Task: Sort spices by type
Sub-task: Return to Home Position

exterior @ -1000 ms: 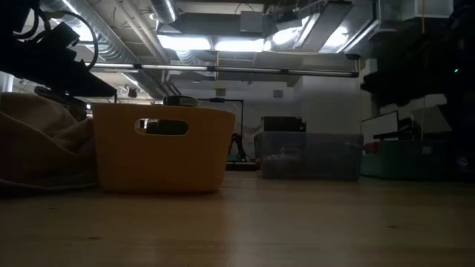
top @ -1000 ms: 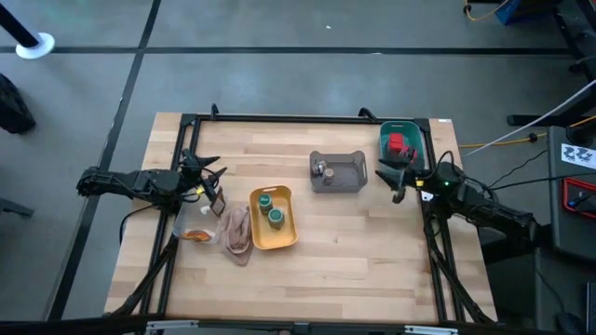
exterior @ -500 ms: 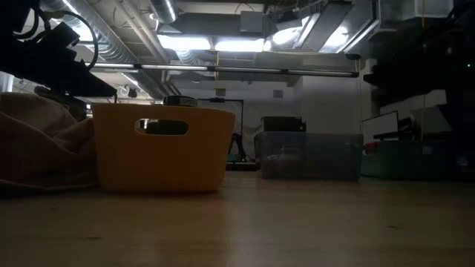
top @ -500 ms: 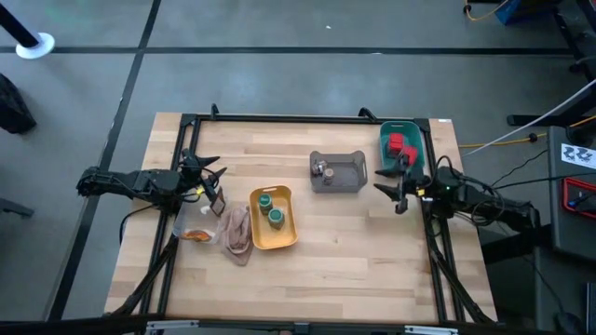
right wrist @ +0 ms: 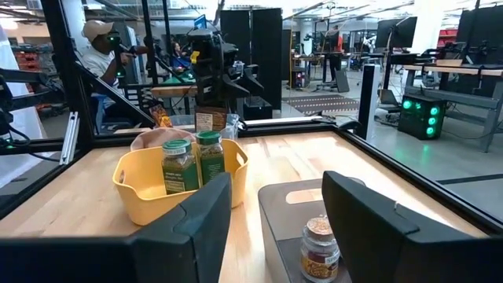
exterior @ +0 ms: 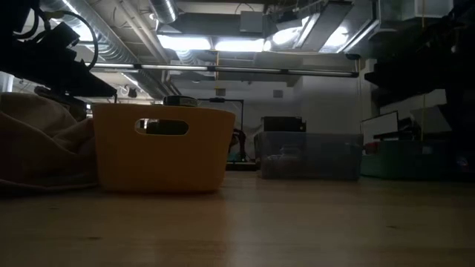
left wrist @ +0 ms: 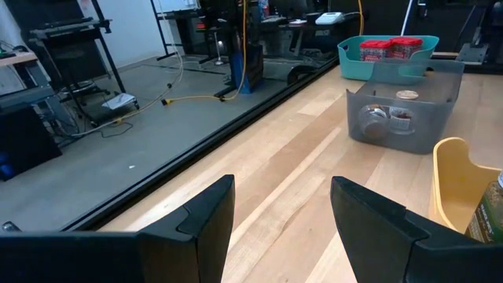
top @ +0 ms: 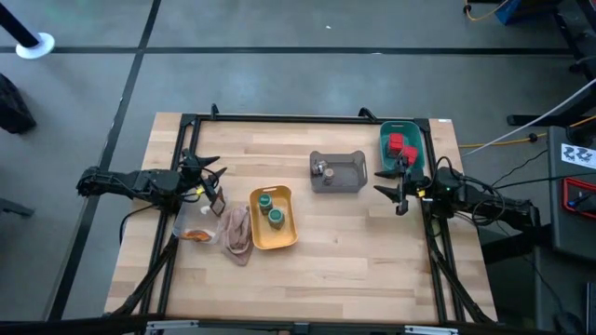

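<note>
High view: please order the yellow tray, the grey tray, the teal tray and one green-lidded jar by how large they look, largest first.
1. the yellow tray
2 and 3. the grey tray and the teal tray: they look nearly alike, too close to rank
4. the green-lidded jar, clearly smallest

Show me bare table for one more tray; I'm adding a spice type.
Largest: the table strip below the yellow tray and cloth in the high view. Also free: between yellow tray and right hand, and between left hand and grey tray. Crowded: clear tray, cloth and yellow tray bunch by the left hand; the teal tray sits close to the grey one.
</note>
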